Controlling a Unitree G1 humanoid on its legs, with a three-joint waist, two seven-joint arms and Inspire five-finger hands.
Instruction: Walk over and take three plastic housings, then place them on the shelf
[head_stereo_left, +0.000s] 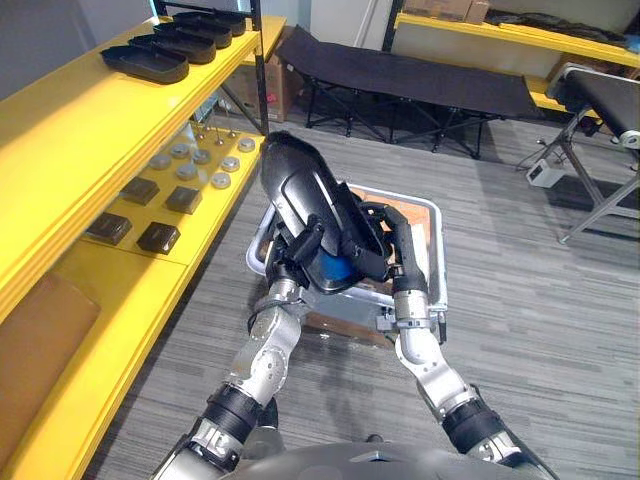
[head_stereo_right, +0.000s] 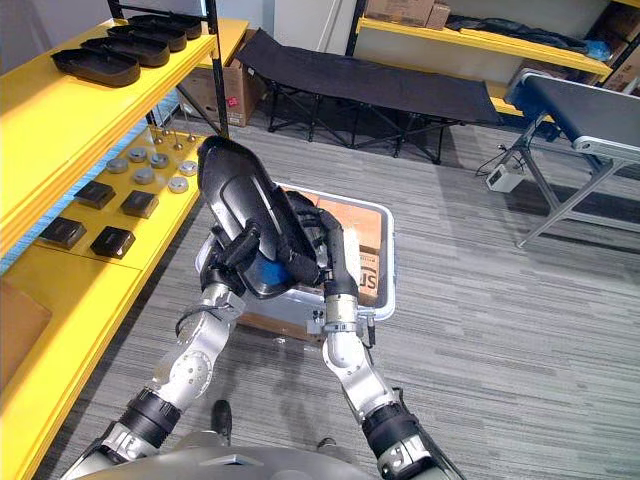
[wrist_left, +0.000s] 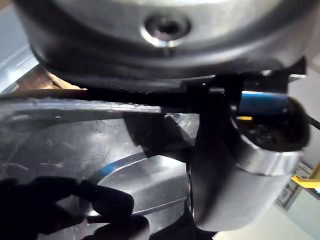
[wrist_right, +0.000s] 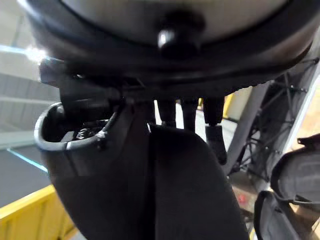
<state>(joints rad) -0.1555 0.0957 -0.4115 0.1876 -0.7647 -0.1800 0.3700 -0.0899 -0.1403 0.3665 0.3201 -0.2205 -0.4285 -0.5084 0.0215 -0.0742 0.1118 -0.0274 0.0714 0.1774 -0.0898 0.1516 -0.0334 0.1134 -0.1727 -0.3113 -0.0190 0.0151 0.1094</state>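
Dark left hand (head_stereo_left: 296, 256) and right hand (head_stereo_left: 397, 248) both curled, I'm gripping a long black plastic housing (head_stereo_left: 300, 185) above the grey plastic crate (head_stereo_left: 410, 198), two-handed as my right hand passes it to my left.

I see both arms bent at the elbow, forearms converging ahead of the chest. My left hand (head_stereo_left: 296, 254) pinches the plastic housing (head_stereo_left: 300, 185) from the left, thumb across its face. My right hand (head_stereo_left: 400, 250) hooks its fingers over the right edge.
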